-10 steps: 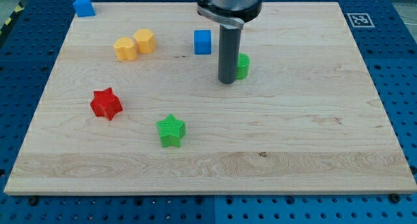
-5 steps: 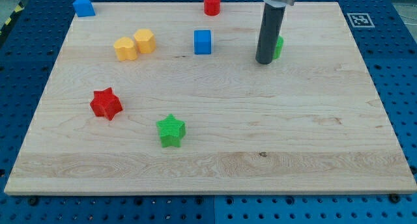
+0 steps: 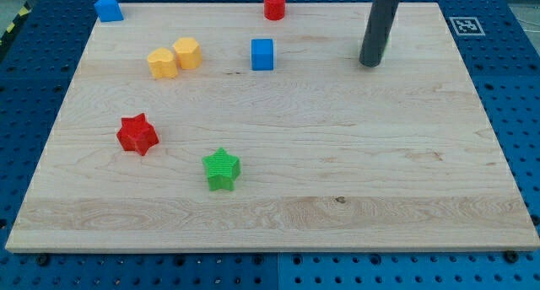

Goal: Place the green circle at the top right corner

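Observation:
My dark rod comes down from the view's top, and my tip [image 3: 369, 64] rests on the wooden board [image 3: 405, 172] in its upper right part. The green circle barely shows in this view; I can see only a thin sliver of green beside the rod, so it is mostly hidden behind it. My tip is well to the right of the blue cube [image 3: 262, 54] and below and to the right of the red cylinder [image 3: 274, 4].
A blue house-shaped block [image 3: 108, 7] sits at the top left corner. Two yellow blocks [image 3: 175, 57] lie side by side at the upper left. A red star [image 3: 137, 134] and a green star [image 3: 222, 169] lie lower left. A black-and-white marker [image 3: 466, 25] is off the top right corner.
My rod has moved up and to the right across the board. The green circle showed at the rod's right side in both earlier frames and moved with it; now it is mostly out of sight.

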### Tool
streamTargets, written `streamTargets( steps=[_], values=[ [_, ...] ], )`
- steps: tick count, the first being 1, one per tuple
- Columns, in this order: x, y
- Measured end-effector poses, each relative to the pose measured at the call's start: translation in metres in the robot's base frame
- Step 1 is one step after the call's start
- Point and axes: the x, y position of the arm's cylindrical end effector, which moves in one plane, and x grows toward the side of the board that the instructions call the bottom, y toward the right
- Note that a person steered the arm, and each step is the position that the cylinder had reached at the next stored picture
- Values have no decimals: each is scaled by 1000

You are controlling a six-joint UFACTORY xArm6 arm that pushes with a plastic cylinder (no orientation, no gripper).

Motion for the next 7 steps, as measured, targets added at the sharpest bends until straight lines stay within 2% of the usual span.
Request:
streamTargets(
  steps=[4,6,7],
  values=[
    [-70,3],
    [-82,39],
    [-95,22]
  ],
)
